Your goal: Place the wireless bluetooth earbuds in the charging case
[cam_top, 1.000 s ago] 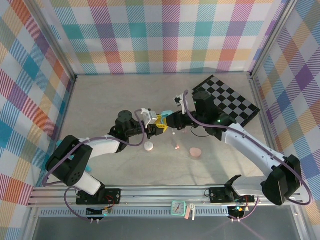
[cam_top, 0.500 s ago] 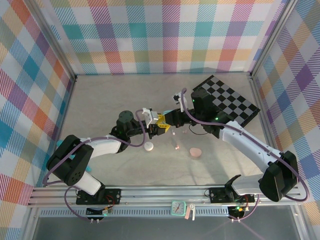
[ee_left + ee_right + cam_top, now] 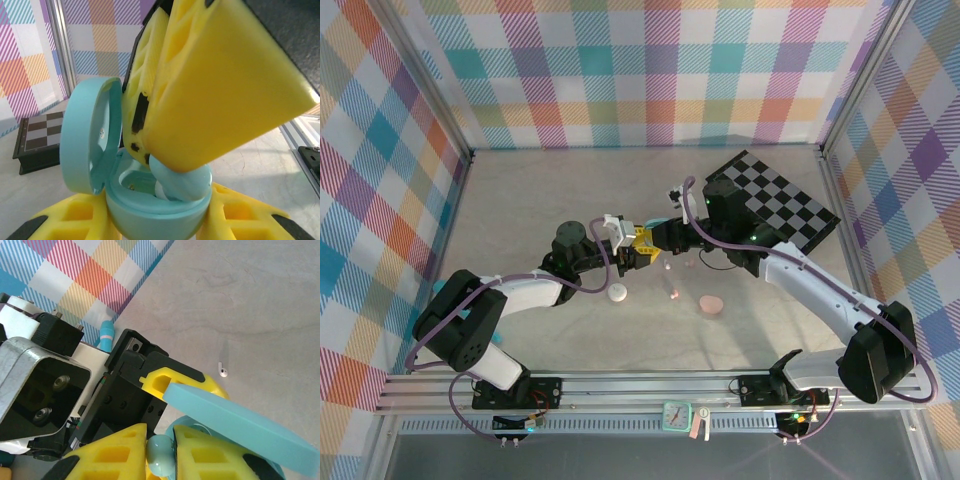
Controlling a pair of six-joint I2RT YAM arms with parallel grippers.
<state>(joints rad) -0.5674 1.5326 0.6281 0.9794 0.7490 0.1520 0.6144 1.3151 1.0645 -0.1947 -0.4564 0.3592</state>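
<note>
My left gripper (image 3: pixel 155 222) is shut on the base of a teal charging case (image 3: pixel 150 212), held above the table with its lid (image 3: pixel 87 135) swung open to the left. My right gripper (image 3: pixel 161 460) is part open around a teal earbud (image 3: pixel 161 464). In the left wrist view that earbud (image 3: pixel 185 182) sits partly inside the case's right well, under the right gripper's yellow fingers (image 3: pixel 215 85). From above, the two grippers (image 3: pixel 638 252) (image 3: pixel 656 244) meet tip to tip mid-table. A white earbud (image 3: pixel 223 371) lies on the table below.
A white case (image 3: pixel 617 293) and a pink case (image 3: pixel 711 304) lie in front of the grippers. A small pink earbud (image 3: pixel 674 293) is between them. A black-and-white checkerboard (image 3: pixel 780 200) lies at the back right. Plaid walls close in three sides.
The right gripper has edged slightly left, closing on the left gripper and the case. Over the last half second almost nothing has moved.
</note>
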